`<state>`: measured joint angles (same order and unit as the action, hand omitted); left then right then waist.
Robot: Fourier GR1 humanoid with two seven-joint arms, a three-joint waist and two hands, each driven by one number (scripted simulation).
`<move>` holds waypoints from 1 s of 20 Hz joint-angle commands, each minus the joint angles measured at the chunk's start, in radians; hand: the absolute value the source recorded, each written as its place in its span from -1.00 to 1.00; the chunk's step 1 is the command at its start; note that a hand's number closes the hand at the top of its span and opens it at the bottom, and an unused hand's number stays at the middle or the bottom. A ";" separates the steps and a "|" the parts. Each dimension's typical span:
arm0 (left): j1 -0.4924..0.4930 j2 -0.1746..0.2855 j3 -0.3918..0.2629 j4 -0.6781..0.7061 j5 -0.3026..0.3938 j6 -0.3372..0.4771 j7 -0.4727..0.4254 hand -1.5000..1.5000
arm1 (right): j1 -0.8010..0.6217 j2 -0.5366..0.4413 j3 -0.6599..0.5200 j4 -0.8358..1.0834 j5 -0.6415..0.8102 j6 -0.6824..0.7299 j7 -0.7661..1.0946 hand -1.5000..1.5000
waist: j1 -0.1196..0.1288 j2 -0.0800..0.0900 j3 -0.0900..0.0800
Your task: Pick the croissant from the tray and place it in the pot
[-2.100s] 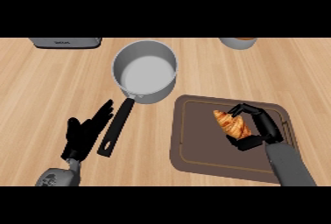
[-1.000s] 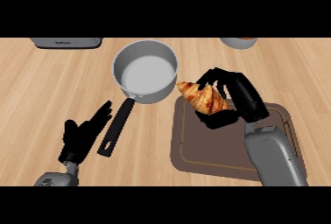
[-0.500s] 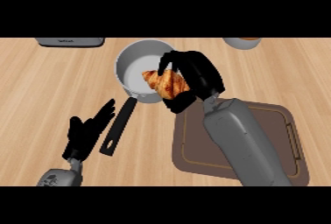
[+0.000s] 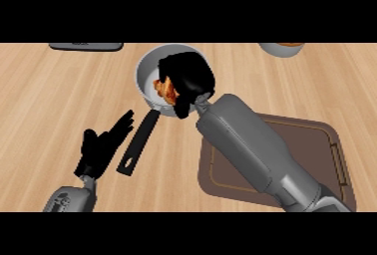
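My right hand (image 4: 188,79) hangs over the grey pot (image 4: 146,63), its fingers curled round the golden-brown croissant (image 4: 165,89). The croissant shows at the hand's left side, inside the pot's rim; whether it touches the pot's bottom I cannot tell. The pot's black handle (image 4: 138,142) points toward me. The dark brown tray (image 4: 316,144) lies at the right, partly hidden by my right forearm, with nothing visible on it. My left hand (image 4: 103,145) rests open left of the handle, fingers up.
A dark flat object (image 4: 86,46) lies at the counter's far left edge. A grey bowl (image 4: 280,49) stands at the far right edge. Bare wooden counter (image 4: 52,94) spreads to the left of the pot.
My right hand lifted the croissant off the tray and carried it left and away from me until it came over the pot. The left hand stayed where it was.
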<state>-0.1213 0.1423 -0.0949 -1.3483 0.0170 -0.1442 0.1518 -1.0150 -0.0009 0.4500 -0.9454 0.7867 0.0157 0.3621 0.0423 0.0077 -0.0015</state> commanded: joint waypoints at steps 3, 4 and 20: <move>-0.024 0.010 0.003 -0.009 0.016 -0.035 0.015 0.00 | -0.093 0.001 0.158 0.209 -0.029 0.006 0.094 1.00 | 0.020 0.003 0.000; -0.018 0.012 -0.007 -0.012 0.011 -0.043 0.017 0.00 | -0.099 0.001 0.178 0.211 -0.096 0.042 0.147 1.00 | 0.038 0.005 0.000; -0.081 -0.036 -0.024 0.030 -0.018 -0.011 0.018 0.00 | -0.058 0.001 0.095 0.152 -0.494 -0.249 0.053 -1.00 | 0.059 0.019 0.004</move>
<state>-0.1755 0.1123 -0.1216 -1.3290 0.0020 -0.1614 0.1584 -1.0983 -0.0015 0.6019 -0.7307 0.3833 -0.0730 0.4898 0.1041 0.0239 0.0006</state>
